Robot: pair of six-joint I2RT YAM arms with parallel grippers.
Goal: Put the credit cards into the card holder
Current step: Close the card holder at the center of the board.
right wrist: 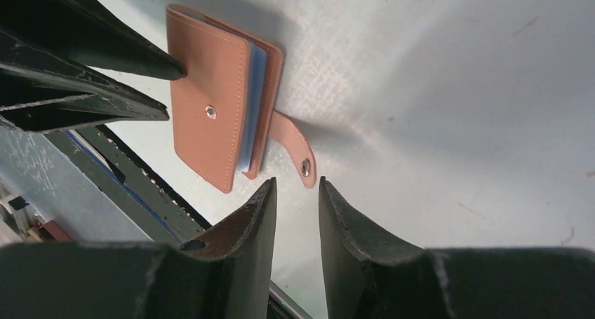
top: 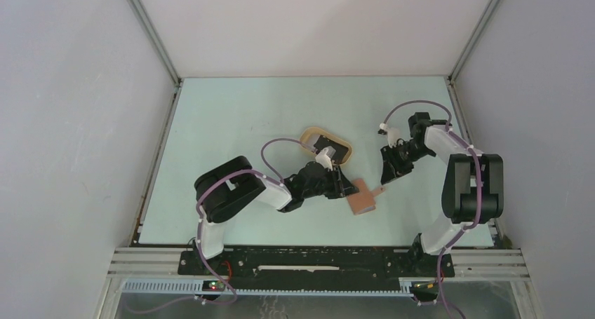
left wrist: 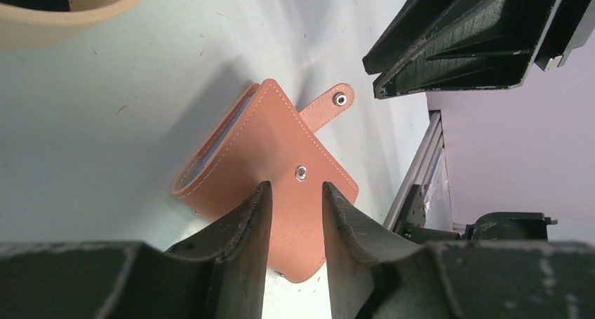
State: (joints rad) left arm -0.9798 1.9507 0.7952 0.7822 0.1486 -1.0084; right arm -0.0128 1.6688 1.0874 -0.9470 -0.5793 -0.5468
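Opening step, apparently: your left gripper (left wrist: pixel 296 189) and right gripper (right wrist: pixel 297 186), jaws part-spread and empty, flank the folded card holder (left wrist: pixel 270 158); next, spread it open.

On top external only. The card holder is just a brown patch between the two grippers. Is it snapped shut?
Observer: No. In the right wrist view the card holder lies folded over on the table, but its snap tab sticks out free to one side, not pressed onto the cover's stud. The light blue pockets show at the edge.
Operator: Is either gripper carrying a card?
Observer: No card in either. The right gripper has its jaws apart, with nothing between them, just short of the tab. The left gripper also has its jaws apart, and a corner of the holder shows in the gap.
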